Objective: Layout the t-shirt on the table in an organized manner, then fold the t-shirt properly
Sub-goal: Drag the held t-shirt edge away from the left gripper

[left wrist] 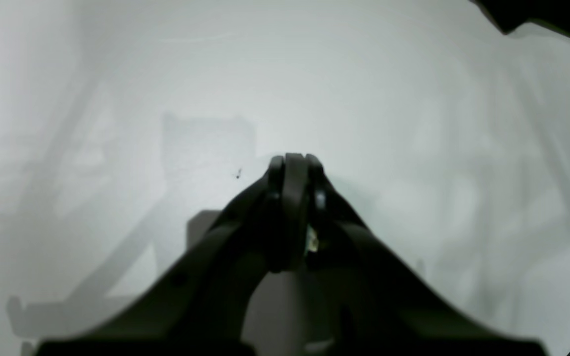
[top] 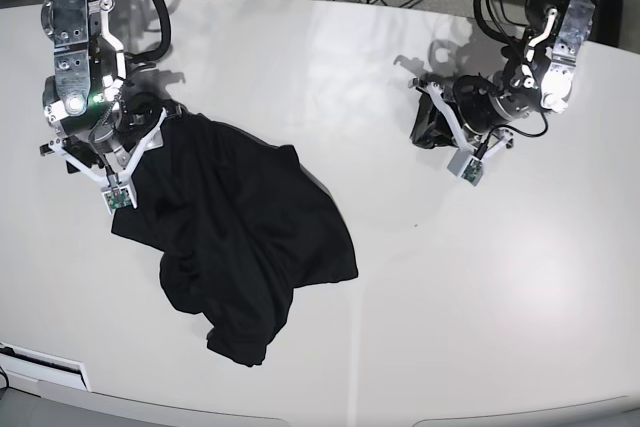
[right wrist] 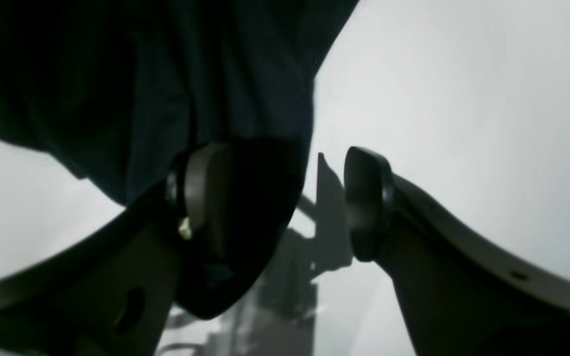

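Right pincer (right wrist: pixel 285 202) spread over t-shirt (top: pixel 240 237) edge; left pincer (left wrist: pixel 295 165) clenched empty above table (top: pixel 400 97).

The base view is evenly bright and sharp; the glossy white worktop (top: pixel 400 277) carries soft glare at the upper centre of the frame, and short faint shadows lie just beside each arm. The t-shirt (top: pixel 235 232) is so dark that its folds barely show.

Both wrist views are dimmer, soft and curved toward the corners. In the left wrist view the left tool (left wrist: pixel 295 170) is a blurred black silhouette at lower centre, with grey double shadows left of it. In the right wrist view the right tool (right wrist: pixel 285 198) and the cloth are underexposed and out of focus against a washed-out pale surface.
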Robot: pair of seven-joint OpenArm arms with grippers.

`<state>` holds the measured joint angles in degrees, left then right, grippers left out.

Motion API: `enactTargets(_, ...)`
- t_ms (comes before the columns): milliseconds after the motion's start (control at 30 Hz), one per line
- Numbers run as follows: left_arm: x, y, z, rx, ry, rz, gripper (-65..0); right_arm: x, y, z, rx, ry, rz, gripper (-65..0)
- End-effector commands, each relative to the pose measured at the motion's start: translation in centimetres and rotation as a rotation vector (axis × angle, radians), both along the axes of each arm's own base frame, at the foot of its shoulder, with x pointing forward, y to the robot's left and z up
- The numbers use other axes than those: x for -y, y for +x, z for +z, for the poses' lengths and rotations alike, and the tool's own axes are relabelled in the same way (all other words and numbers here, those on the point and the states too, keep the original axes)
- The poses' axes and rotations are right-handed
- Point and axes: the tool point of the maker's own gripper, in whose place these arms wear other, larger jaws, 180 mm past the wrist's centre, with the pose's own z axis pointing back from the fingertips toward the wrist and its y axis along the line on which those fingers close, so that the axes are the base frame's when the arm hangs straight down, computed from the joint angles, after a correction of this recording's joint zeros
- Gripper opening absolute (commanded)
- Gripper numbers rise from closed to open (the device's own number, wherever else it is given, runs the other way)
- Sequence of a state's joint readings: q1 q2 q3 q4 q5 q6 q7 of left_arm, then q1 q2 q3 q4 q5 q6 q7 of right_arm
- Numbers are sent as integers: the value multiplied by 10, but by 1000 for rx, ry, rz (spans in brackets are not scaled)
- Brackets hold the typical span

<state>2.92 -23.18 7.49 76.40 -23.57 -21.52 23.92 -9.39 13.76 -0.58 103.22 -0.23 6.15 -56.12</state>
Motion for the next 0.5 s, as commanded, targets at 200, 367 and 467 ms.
enactTargets(200, 2, -1, 6, 16, -22, -22, -650, -70, 29, 58, 214, 269, 251, -278)
enactTargets(367, 6, -4, 7, 15, -34, -49, -650, -110, 34, 70, 252, 467, 376, -278)
enactTargets(467, 6, -4, 7, 15, -33, -50, -650, -114, 47, 57, 240, 483, 361, -278)
